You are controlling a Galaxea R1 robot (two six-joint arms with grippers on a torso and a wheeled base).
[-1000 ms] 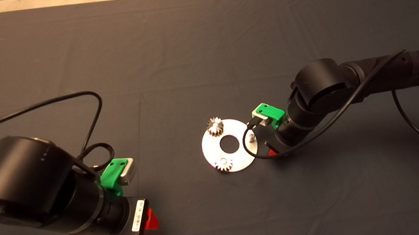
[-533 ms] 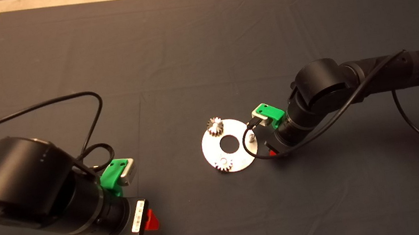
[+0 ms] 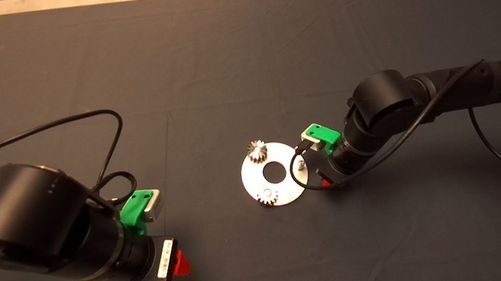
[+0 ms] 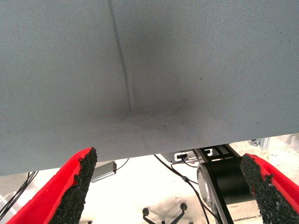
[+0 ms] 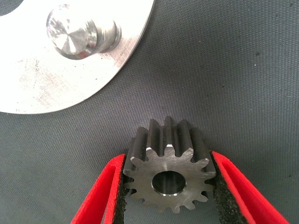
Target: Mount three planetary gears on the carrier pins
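Right wrist view gives me the clearest read: my right gripper (image 5: 168,186) is clamped on 1 gear (image 5: 169,170), both pads pressed against its teeth, bore facing the camera. It sits just off the rim of the disc (image 5: 60,88), apart from the bare pin (image 5: 72,31) near that rim. From the head view I see 2 other gears (image 3: 257,151) already seated on the disc. My left gripper (image 4: 168,186) hovers spread wide over bare mat (image 3: 220,57), well apart from the disc.
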